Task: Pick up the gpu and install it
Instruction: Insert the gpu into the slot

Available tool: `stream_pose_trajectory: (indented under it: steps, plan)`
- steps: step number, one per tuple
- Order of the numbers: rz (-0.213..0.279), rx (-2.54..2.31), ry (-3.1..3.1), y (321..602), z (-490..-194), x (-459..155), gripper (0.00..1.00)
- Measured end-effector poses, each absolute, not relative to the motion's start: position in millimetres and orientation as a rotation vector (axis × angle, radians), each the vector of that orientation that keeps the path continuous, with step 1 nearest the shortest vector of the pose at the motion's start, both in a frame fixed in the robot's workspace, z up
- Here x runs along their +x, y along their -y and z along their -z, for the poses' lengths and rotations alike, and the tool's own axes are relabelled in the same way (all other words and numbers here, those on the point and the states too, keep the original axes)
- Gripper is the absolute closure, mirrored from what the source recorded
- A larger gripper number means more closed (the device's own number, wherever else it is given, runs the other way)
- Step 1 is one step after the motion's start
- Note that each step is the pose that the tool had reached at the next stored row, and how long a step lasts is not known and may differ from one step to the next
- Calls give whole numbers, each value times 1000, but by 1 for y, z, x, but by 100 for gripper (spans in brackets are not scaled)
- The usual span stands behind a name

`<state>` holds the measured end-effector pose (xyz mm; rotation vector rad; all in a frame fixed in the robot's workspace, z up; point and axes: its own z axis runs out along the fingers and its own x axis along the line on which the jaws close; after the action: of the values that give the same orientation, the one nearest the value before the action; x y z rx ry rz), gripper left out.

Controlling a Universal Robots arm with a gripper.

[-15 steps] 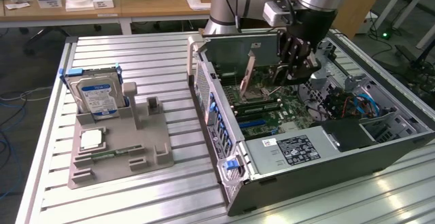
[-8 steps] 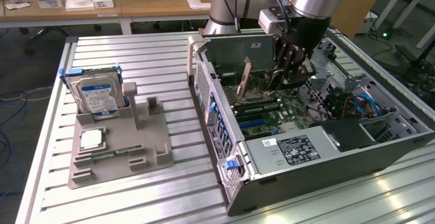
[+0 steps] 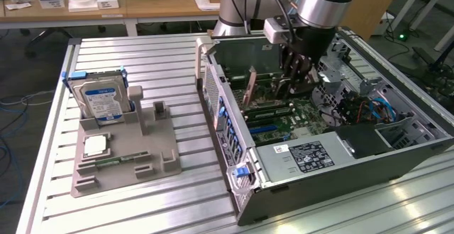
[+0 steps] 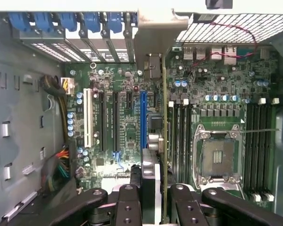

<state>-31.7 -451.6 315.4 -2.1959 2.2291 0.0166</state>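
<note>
The gpu (image 4: 163,141) appears edge-on in the wrist view, a thin card with its silvery bracket (image 4: 153,40) against the rear slot openings of the open computer case (image 3: 305,189). It stands upright over the motherboard, just beside the long blue slot (image 4: 143,117); whether it sits in a slot I cannot tell. My gripper (image 4: 153,201) is shut on the card, with black fingers (image 4: 127,205) on either side of its near end. In the exterior view the gripper (image 3: 294,82) reaches down inside the case and the gpu (image 3: 250,89) hangs below it.
A grey fixture (image 3: 152,149) at the exterior view's left holds a silver hard drive (image 3: 103,98), a square chip (image 3: 95,144) and a green memory stick (image 3: 117,160). Inside the case are an open processor socket (image 4: 219,157), memory slots (image 4: 181,136) and cable bundles (image 4: 61,167).
</note>
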Motion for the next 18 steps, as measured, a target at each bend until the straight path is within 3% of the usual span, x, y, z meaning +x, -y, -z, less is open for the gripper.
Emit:
stream_pose_trajectory:
  steps: [18]
  plan:
    - [-17, -2199, -2225, 452, -283, -41, 71]
